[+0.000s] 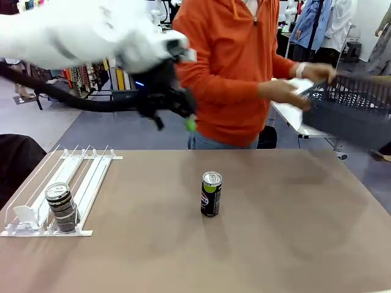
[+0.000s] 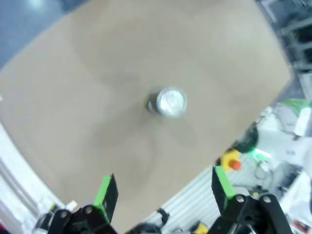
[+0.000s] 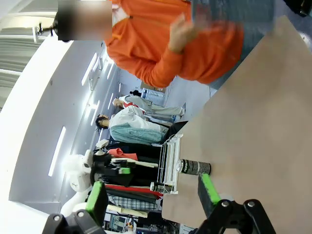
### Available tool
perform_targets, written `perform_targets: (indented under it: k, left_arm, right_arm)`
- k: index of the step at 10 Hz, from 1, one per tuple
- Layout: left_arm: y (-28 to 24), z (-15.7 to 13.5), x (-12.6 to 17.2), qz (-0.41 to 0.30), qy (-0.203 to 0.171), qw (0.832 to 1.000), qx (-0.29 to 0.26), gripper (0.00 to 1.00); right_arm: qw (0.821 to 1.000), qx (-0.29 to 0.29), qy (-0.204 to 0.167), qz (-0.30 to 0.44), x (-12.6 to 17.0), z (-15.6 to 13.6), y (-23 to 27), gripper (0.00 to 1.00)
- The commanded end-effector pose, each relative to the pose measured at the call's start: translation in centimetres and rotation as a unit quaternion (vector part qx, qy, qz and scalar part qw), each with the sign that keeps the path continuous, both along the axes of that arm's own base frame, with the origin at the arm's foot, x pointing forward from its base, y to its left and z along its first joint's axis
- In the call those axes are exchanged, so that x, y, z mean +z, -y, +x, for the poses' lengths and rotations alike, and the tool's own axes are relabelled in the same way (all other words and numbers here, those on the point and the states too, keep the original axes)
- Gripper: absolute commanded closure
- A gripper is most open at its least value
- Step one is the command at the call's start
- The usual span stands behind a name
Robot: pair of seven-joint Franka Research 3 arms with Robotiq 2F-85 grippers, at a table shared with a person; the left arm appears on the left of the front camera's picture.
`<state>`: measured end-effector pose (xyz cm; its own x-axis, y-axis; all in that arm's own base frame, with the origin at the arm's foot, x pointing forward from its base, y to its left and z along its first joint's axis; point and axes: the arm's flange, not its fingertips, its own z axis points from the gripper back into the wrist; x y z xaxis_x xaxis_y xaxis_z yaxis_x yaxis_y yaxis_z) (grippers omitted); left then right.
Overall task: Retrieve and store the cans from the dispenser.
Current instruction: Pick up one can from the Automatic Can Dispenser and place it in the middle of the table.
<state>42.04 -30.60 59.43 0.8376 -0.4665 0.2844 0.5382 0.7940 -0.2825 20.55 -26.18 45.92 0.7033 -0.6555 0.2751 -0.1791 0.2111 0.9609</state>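
The brown table (image 1: 293, 232) carries two things directly. A black can (image 1: 211, 194) stands upright near the table's middle, well below the left gripper (image 2: 163, 178) and straight ahead along the line of its fingers, with bare tabletop all round it. The white dispenser (image 1: 91, 177) lies flat at a table corner, well off to that gripper's left and reaching back to the far edge.
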Motion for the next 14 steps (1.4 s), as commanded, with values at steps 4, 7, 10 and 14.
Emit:
perform_targets:
  k: [4, 7, 10, 14]
  left_arm:
    - [-28.7, -0.5, -0.4, -0.247, -0.074, 0.961, 0.096, 0.0]
    - [-39.5, -2.4, -7.6, -0.409, -0.107, 0.89, 0.172, 0.0]
    - [-41.9, -3.2, -11.0, -0.457, -0.118, 0.865, 0.168, 0.0]
    - [-43.2, -3.8, -11.5, -0.459, -0.123, 0.861, 0.183, 0.0]
  right_arm:
    - [1.0, -0.004, 0.017, -0.001, 0.3, 0.3, 0.0, 0.0]
    - [1.0, -0.004, 0.017, -0.001, 0.3, 0.3, 0.0, 0.0]
    - [1.0, -0.004, 0.017, -0.001, 0.3, 0.3, 0.0, 0.0]
    - [1.0, -0.004, 0.017, -0.001, 0.3, 0.3, 0.0, 0.0]
